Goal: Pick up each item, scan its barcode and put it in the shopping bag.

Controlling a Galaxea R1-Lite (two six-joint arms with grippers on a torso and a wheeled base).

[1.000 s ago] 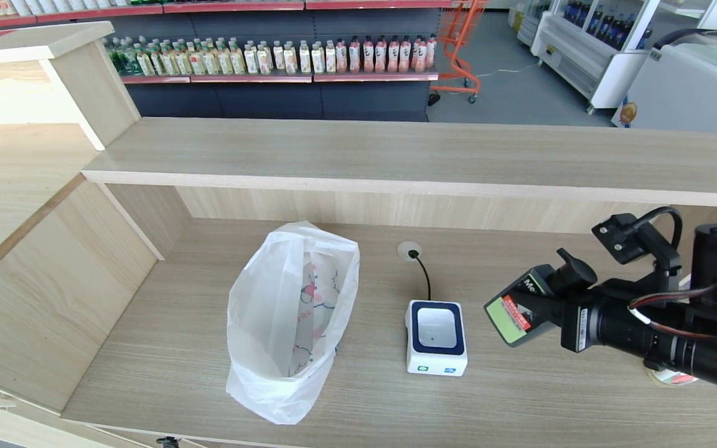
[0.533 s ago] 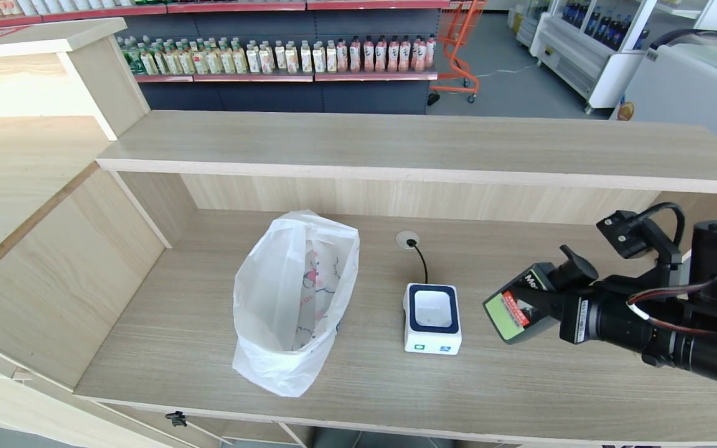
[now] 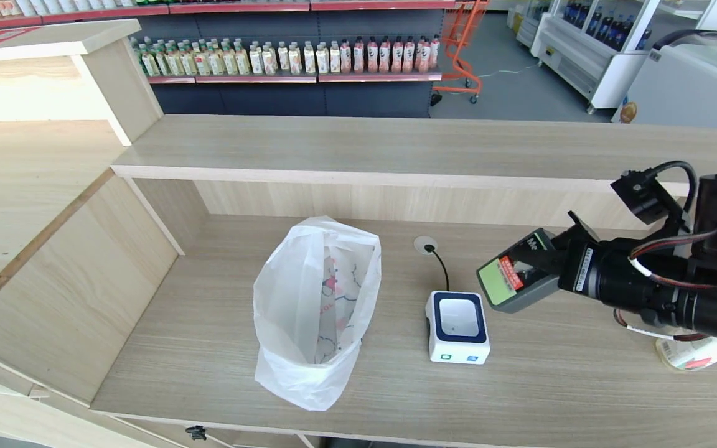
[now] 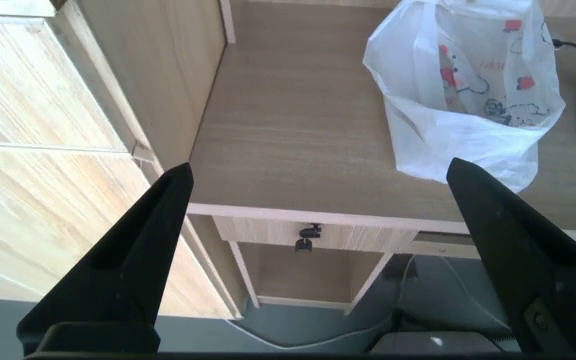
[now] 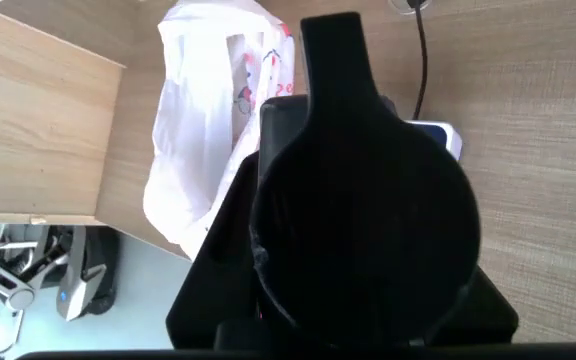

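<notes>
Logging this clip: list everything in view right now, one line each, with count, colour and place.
light wooden counter: one, beige, under everything.
boxy barcode scanner: one, white with dark blue frame, mid-counter.
scanner cable: one, black, behind the scanner.
thin plastic shopping bag: one, white with printed pattern, standing open on the counter, left of the scanner.
flat rectangular box: one, grey-green with red label, held off the counter right of the scanner.
packaged item: one, pale with orange-red, at the counter's right edge, partly hidden.
drink bottles: many, pale and pink, on the store shelf behind.
right gripper: one, black, fingers shut on the box.
left gripper: one, black, fingers open, near the counter's front edge.
</notes>
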